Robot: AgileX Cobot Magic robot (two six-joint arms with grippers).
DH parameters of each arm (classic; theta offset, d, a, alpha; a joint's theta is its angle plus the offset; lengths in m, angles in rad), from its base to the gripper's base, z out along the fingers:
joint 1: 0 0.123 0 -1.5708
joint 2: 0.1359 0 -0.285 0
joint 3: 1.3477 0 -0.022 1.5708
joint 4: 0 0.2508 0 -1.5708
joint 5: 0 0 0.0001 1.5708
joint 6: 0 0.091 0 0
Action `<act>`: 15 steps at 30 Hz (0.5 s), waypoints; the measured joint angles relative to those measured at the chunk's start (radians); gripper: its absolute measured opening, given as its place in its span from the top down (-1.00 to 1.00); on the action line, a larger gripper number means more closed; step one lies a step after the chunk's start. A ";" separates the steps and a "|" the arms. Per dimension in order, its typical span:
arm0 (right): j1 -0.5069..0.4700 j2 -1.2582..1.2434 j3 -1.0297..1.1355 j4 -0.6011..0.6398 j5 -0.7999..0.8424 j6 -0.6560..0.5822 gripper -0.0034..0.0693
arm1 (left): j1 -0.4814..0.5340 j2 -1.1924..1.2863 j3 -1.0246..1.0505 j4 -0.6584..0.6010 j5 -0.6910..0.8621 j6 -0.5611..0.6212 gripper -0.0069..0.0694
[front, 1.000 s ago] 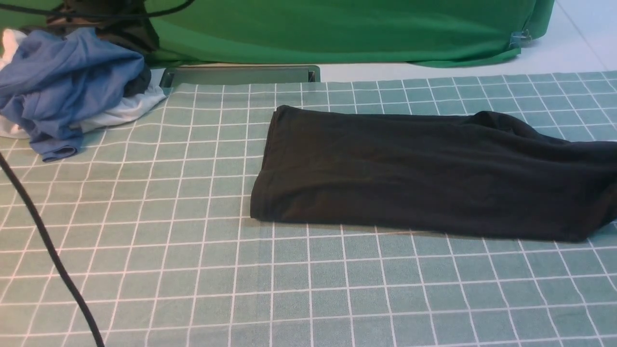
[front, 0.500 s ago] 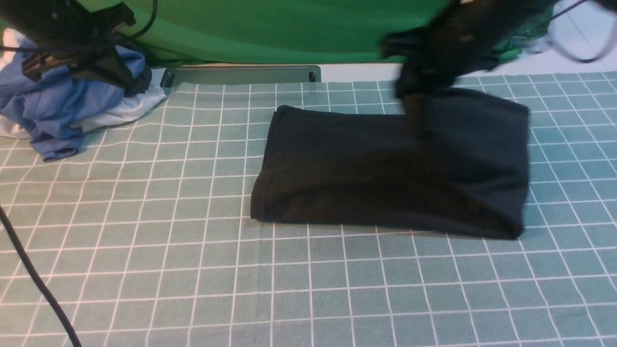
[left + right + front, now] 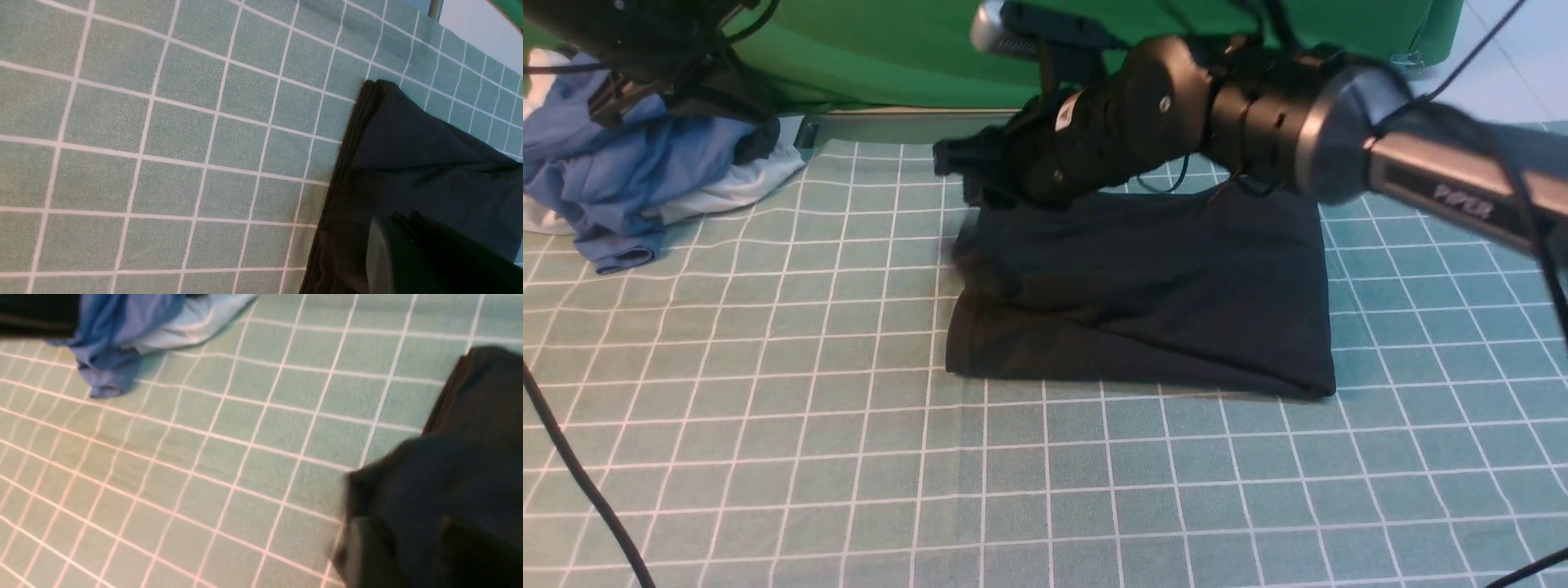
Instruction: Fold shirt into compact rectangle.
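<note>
**Shirt now doubled over into a short rectangle**

Your shirt [image 3: 1143,310] lies on the surface [image 3: 1045,490], well to the right of the blue pile [image 3: 629,163]. A second ago it was a long strip running on away from the pile. That far end has since been carried over and laid on top, so the bundle now stops much closer to the pile.

The right arm has swung across it, and you will find the right gripper [image 3: 954,173] over the shirt's pile-side edge. It is partly spread and still opening, letting go of the cloth. The left gripper [image 3: 398,241], up by the pile, is closed, with nothing seen in it.

The upper layer looks rumpled at the pile-side edge. By my judgement the fold is nearly made, and you should expect some smoothing.
</note>
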 joint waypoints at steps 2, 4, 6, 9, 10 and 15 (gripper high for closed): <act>0.001 0.003 0.000 0.000 0.020 0.001 -0.30 | 0.000 0.000 0.000 -0.006 0.000 0.000 0.78; -0.001 -0.001 -0.006 -0.001 0.055 -0.003 -0.46 | 0.000 0.000 0.000 -0.006 0.000 0.000 0.78; -0.015 -0.014 -0.022 -0.002 0.142 -0.027 -0.57 | 0.000 0.000 0.000 -0.007 0.000 0.000 0.78; -0.077 -0.073 -0.077 -0.003 0.391 -0.092 -0.56 | 0.000 -0.005 0.006 -0.007 -0.004 0.000 0.78; -0.104 -0.093 -0.094 -0.004 0.475 -0.109 -0.53 | 0.000 -0.018 0.026 -0.002 -0.005 0.000 0.78; -0.238 -0.203 -0.060 -0.028 0.685 -0.168 -0.40 | -0.003 -0.105 0.156 0.043 -0.003 0.010 0.78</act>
